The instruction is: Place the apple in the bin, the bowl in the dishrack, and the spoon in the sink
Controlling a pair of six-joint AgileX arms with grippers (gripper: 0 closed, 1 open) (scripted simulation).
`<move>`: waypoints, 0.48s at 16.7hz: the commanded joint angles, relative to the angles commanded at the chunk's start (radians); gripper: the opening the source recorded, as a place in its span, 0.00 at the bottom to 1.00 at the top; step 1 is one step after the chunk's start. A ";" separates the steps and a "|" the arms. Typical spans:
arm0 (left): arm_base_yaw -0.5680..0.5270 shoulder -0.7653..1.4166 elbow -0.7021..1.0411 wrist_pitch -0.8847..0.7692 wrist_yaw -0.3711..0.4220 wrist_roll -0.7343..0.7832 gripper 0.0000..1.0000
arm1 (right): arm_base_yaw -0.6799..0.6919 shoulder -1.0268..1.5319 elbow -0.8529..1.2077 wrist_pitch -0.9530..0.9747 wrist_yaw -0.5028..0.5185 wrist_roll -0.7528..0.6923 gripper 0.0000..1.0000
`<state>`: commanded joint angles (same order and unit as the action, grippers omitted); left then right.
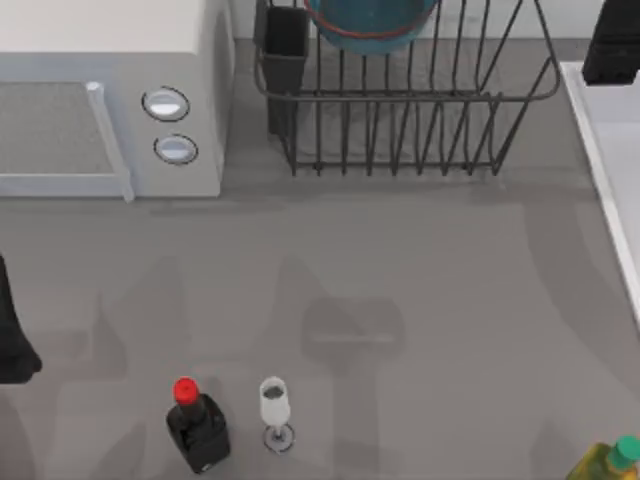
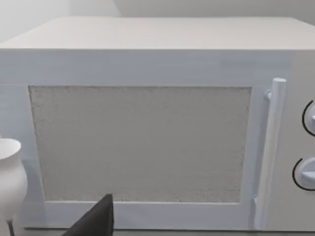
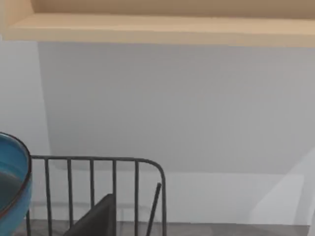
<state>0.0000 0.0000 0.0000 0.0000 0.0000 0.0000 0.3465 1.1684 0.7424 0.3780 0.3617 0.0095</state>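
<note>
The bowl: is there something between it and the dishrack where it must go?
Nothing visible stands between them. In the top view the bowl already sits inside the dishrack, at its back part. The right wrist view shows its blue side in front of the rack's bars.

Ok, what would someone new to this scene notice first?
Probably the blue bowl sitting in the black wire dishrack at the top view's far edge. Next, the big white microwave at far left, then the red-capped black bottle and a wine glass standing near the front.
</note>
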 joint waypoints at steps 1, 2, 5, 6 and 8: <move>0.000 0.000 0.000 0.000 0.000 0.000 1.00 | -0.019 -0.092 -0.036 -0.020 -0.019 0.000 1.00; 0.000 0.000 0.000 0.000 0.000 0.000 1.00 | -0.038 -0.191 -0.079 -0.038 -0.037 0.001 1.00; 0.000 0.000 0.000 0.000 0.000 0.000 1.00 | -0.103 -0.524 -0.258 -0.109 -0.103 -0.001 1.00; 0.000 0.000 0.000 0.000 0.000 0.000 1.00 | -0.128 -0.628 -0.332 -0.138 -0.130 -0.002 1.00; 0.000 0.000 0.000 0.000 0.000 0.000 1.00 | -0.182 -0.810 -0.471 -0.199 -0.189 -0.004 1.00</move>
<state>0.0000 0.0000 0.0000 0.0000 0.0000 0.0000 0.1648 0.3580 0.2714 0.1794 0.1729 0.0055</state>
